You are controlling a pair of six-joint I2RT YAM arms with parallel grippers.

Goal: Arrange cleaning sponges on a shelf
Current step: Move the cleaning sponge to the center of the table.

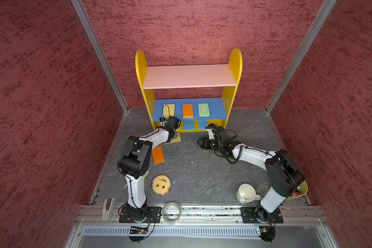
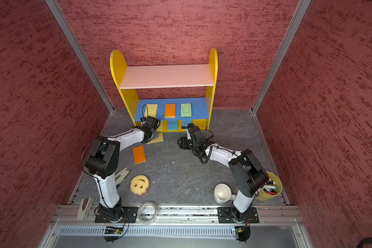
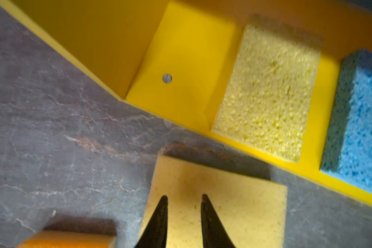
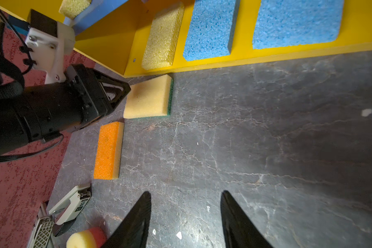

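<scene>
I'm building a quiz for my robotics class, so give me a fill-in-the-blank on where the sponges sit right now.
1. On the blue board, the sponge between the yellow sponge and the green sponge is ___.
2. The pink board holds ___ sponges.
3. The floor sponge at the left pincer has a ___ backing.
4. The yellow base holds two ___ sponges.

Missing words: orange; no; green; blue.
</scene>
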